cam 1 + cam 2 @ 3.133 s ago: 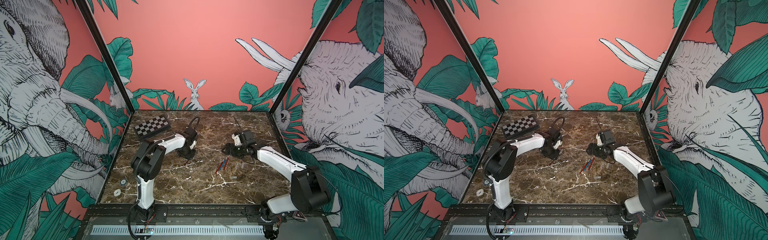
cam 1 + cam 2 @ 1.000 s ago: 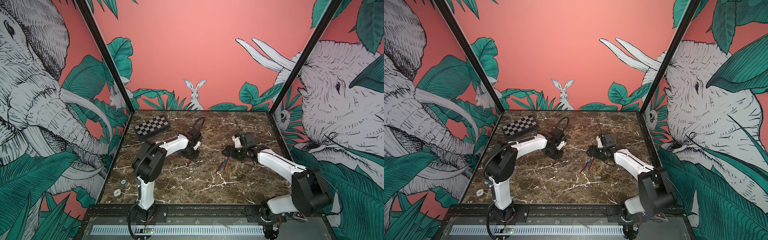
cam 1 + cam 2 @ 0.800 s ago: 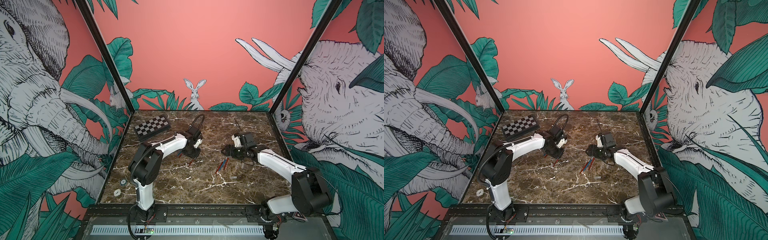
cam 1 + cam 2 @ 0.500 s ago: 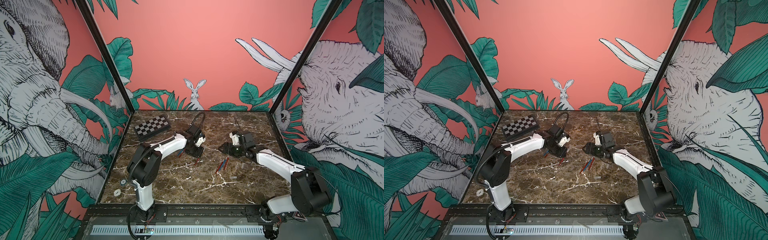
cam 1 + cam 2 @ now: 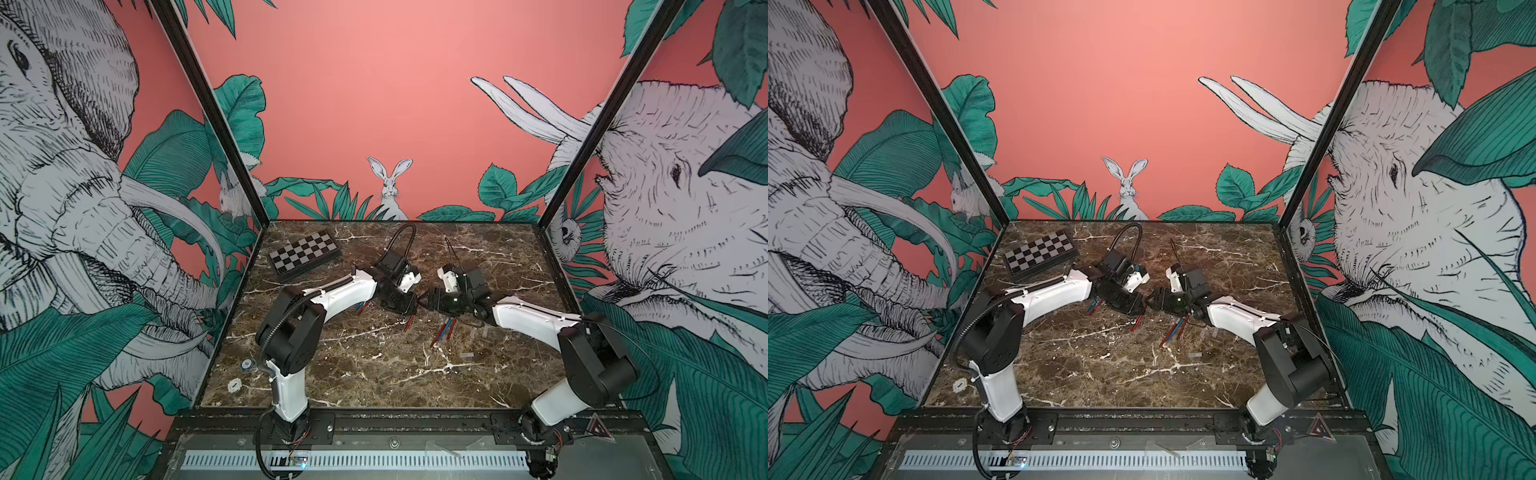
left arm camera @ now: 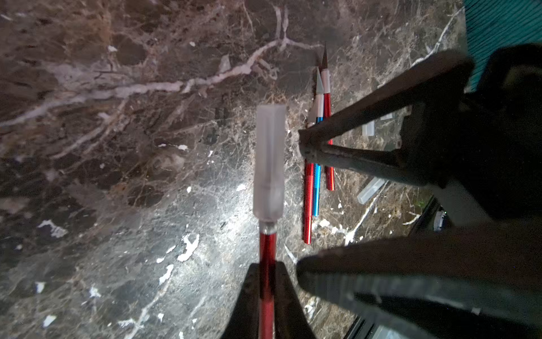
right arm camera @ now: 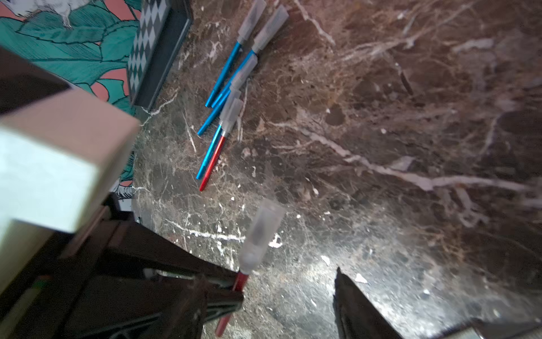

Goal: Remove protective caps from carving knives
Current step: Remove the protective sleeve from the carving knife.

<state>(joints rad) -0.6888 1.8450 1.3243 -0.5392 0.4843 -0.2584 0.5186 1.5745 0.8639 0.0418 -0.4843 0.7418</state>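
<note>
Left gripper (image 6: 267,271): jaws clamped tight on a red-handled carving knife (image 6: 267,252), held over the marble tabletop (image 6: 117,176). A clear protective cap (image 6: 269,161) is still seated on its tip.
Right gripper (image 6: 300,205): fingers (image 6: 366,111) spread well apart, tips just beside that cap; contact cannot be told.
Three uncapped knives (image 6: 316,187) lie on the marble beneath, loose caps (image 6: 371,189) near them.

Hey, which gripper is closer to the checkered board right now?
Left. The left gripper is off the checkered board's near corner, toward the middle. The right gripper faces it tip to tip, just beyond, so it is slightly farther from the board.
</note>
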